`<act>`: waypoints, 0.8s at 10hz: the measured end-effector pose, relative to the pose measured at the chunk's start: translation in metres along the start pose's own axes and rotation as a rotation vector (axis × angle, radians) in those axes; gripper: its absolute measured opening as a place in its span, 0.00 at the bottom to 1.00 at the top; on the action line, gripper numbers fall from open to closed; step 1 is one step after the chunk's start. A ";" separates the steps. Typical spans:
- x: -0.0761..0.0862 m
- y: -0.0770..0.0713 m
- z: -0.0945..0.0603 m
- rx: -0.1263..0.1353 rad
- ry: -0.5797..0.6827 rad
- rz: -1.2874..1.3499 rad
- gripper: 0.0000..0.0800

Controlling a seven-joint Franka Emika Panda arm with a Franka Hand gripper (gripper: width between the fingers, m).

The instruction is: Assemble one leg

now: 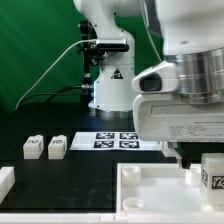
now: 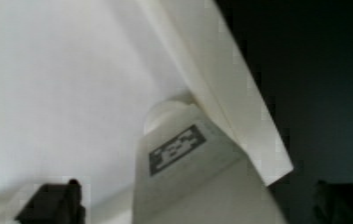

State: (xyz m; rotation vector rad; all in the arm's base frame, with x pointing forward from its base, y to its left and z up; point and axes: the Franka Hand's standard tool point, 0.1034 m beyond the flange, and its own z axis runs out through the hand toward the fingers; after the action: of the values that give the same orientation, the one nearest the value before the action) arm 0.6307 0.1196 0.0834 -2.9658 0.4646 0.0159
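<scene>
The arm (image 1: pixel 190 75) bends low over the panel (image 1: pixel 150 195), its fingers (image 2: pixel 48 204) spread open on either side of a leg (image 2: pixel 187 150).

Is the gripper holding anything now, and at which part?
Nothing seems to be held. In the wrist view the gripper is open: its fingers stand on either side of the leg without touching it.
</scene>
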 end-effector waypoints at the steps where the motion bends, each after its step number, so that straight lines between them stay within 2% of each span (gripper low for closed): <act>1: -0.001 -0.005 0.002 -0.017 0.020 -0.122 0.81; 3: -0.001 -0.006 0.003 -0.018 0.025 -0.156 0.81; 4: -0.001 -0.006 0.003 -0.018 0.025 -0.157 0.67; 5: -0.001 -0.006 0.003 -0.018 0.025 -0.157 0.49; 6: 0.000 -0.006 0.003 -0.018 0.025 -0.157 0.49; 7: 0.000 -0.005 0.003 -0.019 0.025 -0.157 0.39; 8: 0.002 -0.002 0.002 -0.011 0.024 -0.143 0.39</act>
State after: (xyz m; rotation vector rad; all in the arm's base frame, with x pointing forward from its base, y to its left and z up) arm 0.6329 0.1215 0.0816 -3.0051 0.2544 -0.0324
